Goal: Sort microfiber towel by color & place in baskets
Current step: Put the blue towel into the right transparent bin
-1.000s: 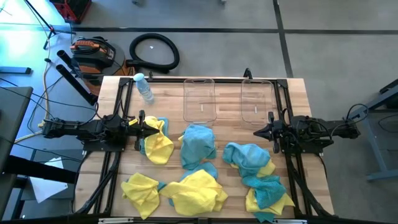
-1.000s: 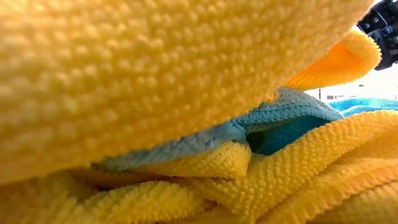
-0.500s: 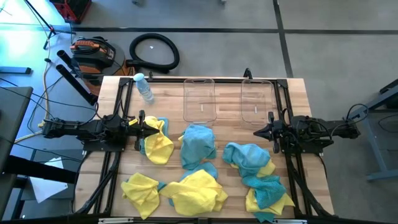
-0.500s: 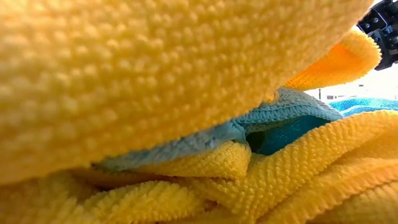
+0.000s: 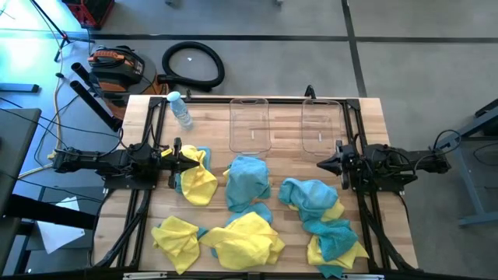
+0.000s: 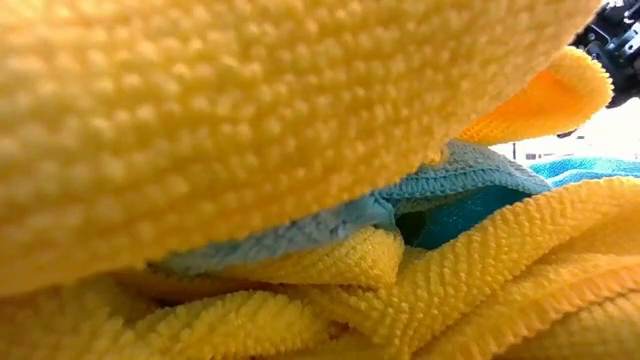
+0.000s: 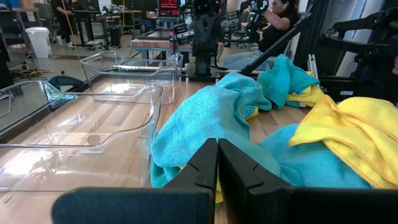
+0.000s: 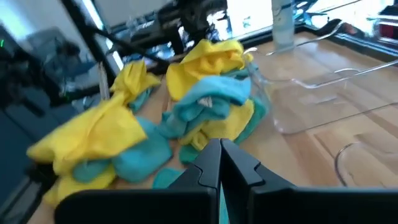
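Several yellow and teal microfiber towels lie crumpled on the wooden table: a yellow and teal one (image 5: 194, 175), a teal one (image 5: 247, 180), a teal-over-yellow heap (image 5: 311, 198), and yellow ones (image 5: 175, 237) (image 5: 241, 237) by the near edge. Two clear baskets (image 5: 250, 124) (image 5: 320, 126) stand at the far side. My left gripper (image 5: 189, 159) is shut at the edge of the left towel, with the teal towel (image 7: 211, 124) ahead of it. My right gripper (image 5: 320, 165) is shut beside the right basket, pointing at the towels (image 8: 211, 93).
A small clear bottle (image 5: 180, 109) with a blue cap stands at the table's far left corner. In the low view a yellow towel (image 6: 250, 120) lies right before the lens and hides nearly everything. A hose and a tool case lie on the floor beyond the table.
My right arm has shifted slightly: in the low view its dark part at the upper right sits higher and shows less than before. The towels and the left arm have stayed put.
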`<state>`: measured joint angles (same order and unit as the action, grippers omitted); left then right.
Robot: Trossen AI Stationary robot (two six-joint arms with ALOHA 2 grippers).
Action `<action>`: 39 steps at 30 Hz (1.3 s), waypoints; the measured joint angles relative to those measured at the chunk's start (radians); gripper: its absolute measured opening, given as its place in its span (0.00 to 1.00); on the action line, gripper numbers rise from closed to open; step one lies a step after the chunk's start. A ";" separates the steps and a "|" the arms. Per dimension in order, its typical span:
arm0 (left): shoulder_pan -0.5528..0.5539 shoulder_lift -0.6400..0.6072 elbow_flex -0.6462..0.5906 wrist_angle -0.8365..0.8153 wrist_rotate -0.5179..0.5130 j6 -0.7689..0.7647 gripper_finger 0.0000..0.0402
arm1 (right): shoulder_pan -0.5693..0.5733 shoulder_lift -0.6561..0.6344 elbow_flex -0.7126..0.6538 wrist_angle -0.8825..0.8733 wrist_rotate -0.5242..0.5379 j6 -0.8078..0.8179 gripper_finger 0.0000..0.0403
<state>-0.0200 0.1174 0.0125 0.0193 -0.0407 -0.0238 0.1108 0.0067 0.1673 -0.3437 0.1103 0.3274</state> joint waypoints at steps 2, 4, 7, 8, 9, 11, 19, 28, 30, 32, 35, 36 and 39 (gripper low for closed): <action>0.000 0.000 0.000 0.000 0.000 0.000 0.00 | 0.000 0.000 0.000 0.028 0.011 0.065 0.00; 0.000 0.000 0.000 0.000 0.000 0.000 0.00 | 0.000 0.000 0.000 0.066 0.021 0.123 0.00; 0.000 0.000 0.000 0.000 0.000 0.000 0.00 | 0.000 0.010 0.000 0.170 0.026 0.124 0.00; 0.000 0.000 0.000 0.000 0.000 0.000 0.00 | 0.001 0.019 0.000 0.205 0.020 0.121 0.00; 0.000 0.000 0.000 0.000 0.000 0.000 0.00 | 0.003 0.033 0.000 0.237 0.021 0.121 0.00; 0.000 0.000 0.000 0.000 0.000 0.000 0.00 | 0.003 0.075 0.012 0.257 0.055 0.120 0.00; 0.000 0.000 0.000 0.000 0.000 0.000 0.00 | 0.003 0.414 0.200 0.243 0.187 0.144 0.00; 0.000 0.000 0.000 0.000 0.000 0.000 0.00 | 0.006 0.881 0.696 -0.235 0.222 0.302 0.00; 0.000 0.000 0.000 0.000 0.000 0.000 0.00 | 0.016 0.972 0.805 -0.340 0.232 0.352 0.00; 0.000 0.000 0.000 0.000 0.000 0.000 0.00 | 0.029 1.058 0.907 -0.459 0.237 0.402 0.00; 0.000 0.000 0.000 0.000 0.000 0.000 0.00 | 0.054 1.172 1.037 -0.644 0.230 0.504 0.00; 0.000 0.000 0.000 0.000 0.000 0.000 0.00 | 0.064 1.205 1.071 -0.700 0.222 0.536 0.00; 0.000 0.000 0.000 0.000 0.000 0.000 0.00 | 0.101 1.286 1.140 -0.812 0.192 0.618 0.00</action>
<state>-0.0203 0.1175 0.0128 0.0192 -0.0410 -0.0235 0.2116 1.2925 1.3068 -1.1553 0.3024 0.9451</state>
